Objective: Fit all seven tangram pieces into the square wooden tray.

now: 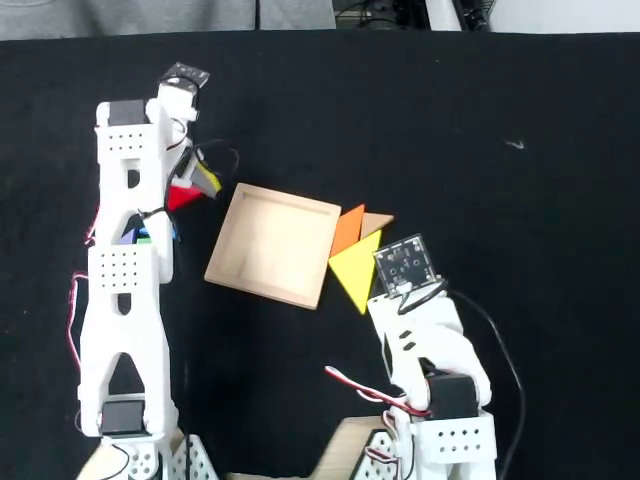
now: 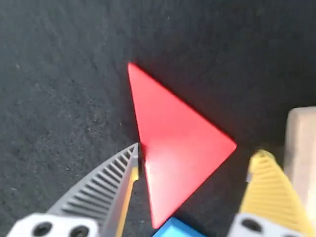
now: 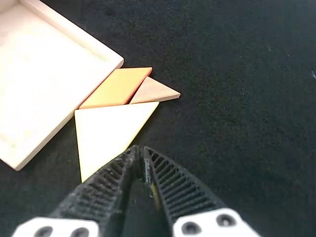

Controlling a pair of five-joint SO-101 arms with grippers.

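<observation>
Sitting askew near the middle of the table (image 1: 520, 150), a little nearer its left edge than its right, floor bare: tray (image 1: 275, 245). Lying flat on the table just off the tray's left corner, toward the table's left edge: red triangle (image 2: 173, 148). Straddling that triangle with fingers spread open and gripping nothing: left gripper (image 2: 197, 150), grey finger (image 2: 106, 182) ending right at one long edge of the triangle, yellow finger (image 2: 269, 190) standing apart from the opposite corner and just beside the tray's wall. Peeking in beside one point of the red triangle, between the two fingers: blue piece (image 2: 175, 229). Clustering against the tray's right wall, on the side facing the table's right edge: three more pieces, all touching one another. Pressing along that wall near the tray's far right corner: orange piece (image 3: 117, 87). Tucking in against it on the side away from the tray: tan triangle (image 3: 155, 92). Lying beside both, toward the table's near edge, one corner touching the tray's wall: yellow triangle (image 3: 106, 133). Pointing at the yellow triangle with fingers closed together, holding nothing, tips over that triangle's near edge: right gripper (image 3: 140, 150). Lying outside the tray: every piece in view.
</observation>
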